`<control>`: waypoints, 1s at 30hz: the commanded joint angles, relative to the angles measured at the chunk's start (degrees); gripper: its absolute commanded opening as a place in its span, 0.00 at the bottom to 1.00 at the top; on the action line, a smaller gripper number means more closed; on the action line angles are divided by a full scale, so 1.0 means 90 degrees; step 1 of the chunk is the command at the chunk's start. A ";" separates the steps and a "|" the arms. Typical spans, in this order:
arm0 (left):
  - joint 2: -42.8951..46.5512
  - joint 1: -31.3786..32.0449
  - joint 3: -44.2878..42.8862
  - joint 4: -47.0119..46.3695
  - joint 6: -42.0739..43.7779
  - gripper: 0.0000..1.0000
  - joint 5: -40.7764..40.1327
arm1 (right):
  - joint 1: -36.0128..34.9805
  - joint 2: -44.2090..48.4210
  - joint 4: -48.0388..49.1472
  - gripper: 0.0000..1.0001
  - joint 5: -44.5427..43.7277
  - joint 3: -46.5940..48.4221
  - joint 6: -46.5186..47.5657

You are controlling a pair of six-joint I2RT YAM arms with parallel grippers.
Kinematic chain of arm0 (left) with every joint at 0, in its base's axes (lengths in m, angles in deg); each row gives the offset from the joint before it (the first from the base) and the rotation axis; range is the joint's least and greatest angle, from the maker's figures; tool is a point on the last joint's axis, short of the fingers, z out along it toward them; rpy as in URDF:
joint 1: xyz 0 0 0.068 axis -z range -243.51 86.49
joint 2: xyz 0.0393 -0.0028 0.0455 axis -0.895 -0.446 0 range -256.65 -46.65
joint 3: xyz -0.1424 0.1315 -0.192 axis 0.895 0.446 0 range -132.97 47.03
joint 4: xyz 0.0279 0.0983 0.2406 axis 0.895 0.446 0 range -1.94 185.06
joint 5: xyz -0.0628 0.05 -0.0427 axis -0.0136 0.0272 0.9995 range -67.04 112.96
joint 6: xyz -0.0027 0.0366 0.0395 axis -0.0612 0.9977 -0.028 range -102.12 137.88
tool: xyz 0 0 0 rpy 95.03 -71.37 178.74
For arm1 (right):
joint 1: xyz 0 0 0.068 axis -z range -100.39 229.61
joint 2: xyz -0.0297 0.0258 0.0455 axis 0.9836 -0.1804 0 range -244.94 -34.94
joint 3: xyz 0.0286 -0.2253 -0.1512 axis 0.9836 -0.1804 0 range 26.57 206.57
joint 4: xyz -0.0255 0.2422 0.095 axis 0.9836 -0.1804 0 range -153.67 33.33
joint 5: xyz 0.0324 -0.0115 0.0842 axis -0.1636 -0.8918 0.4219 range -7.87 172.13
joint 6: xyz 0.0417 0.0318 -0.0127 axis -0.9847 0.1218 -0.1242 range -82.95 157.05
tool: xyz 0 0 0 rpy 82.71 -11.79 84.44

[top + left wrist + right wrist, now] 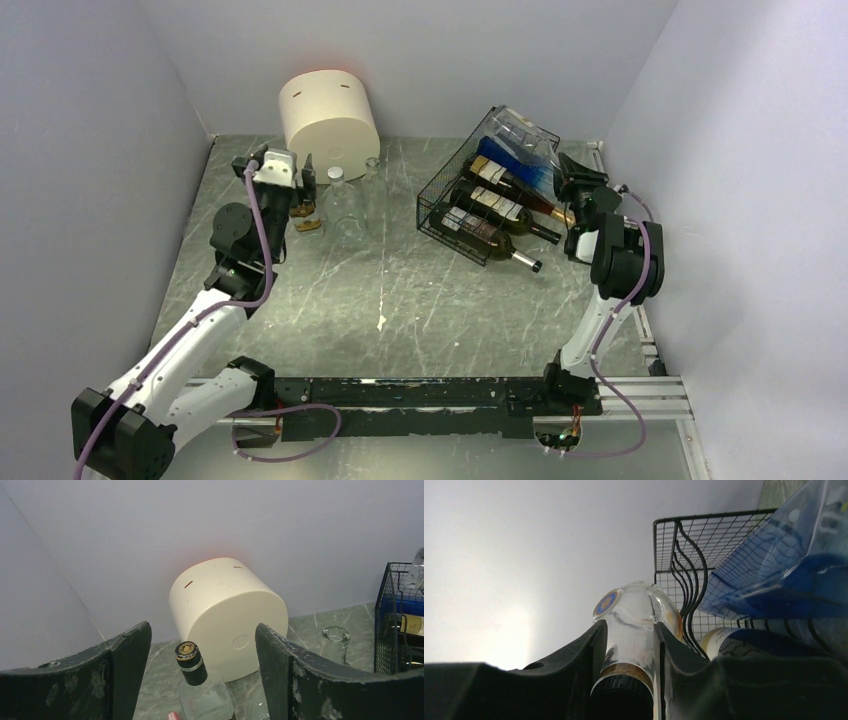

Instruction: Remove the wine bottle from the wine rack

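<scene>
The black wire-mesh wine rack point(445, 195) stands tilted at the back right and holds several bottles lying with their necks towards the right arm. Its mesh also shows in the right wrist view point(684, 550). My right gripper point(572, 188) is at the rack's right side. In the right wrist view the right gripper point(630, 627) is shut on the neck of a clear glass wine bottle point(634, 605) with a dark cap, both fingers against the glass. My left gripper point(305, 188) is open and empty at the back left, above an upright clear bottle with a black cap point(190, 662).
A cream cylinder point(328, 112) lies against the back wall, also in the left wrist view point(227, 615). Clear glass bottles point(345, 205) stand beside it, one open-necked point(335, 640). In the rack, a blue bottle point(784, 575) and a labelled bottle point(736, 640) lie beside the gripped one. Walls enclose the table.
</scene>
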 commanded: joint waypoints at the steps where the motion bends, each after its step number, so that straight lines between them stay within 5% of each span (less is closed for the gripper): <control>1: -0.0053 0.0036 -0.0214 -0.0013 -0.0133 0.80 0.0177 | -0.0065 0.0587 0.1051 0.00 0.0333 -0.0063 -0.0234; 30: -0.0273 0.0037 -0.0260 0.0065 -0.0314 0.79 0.0311 | -0.0129 0.2025 0.1314 0.00 0.0855 -0.1547 -0.1152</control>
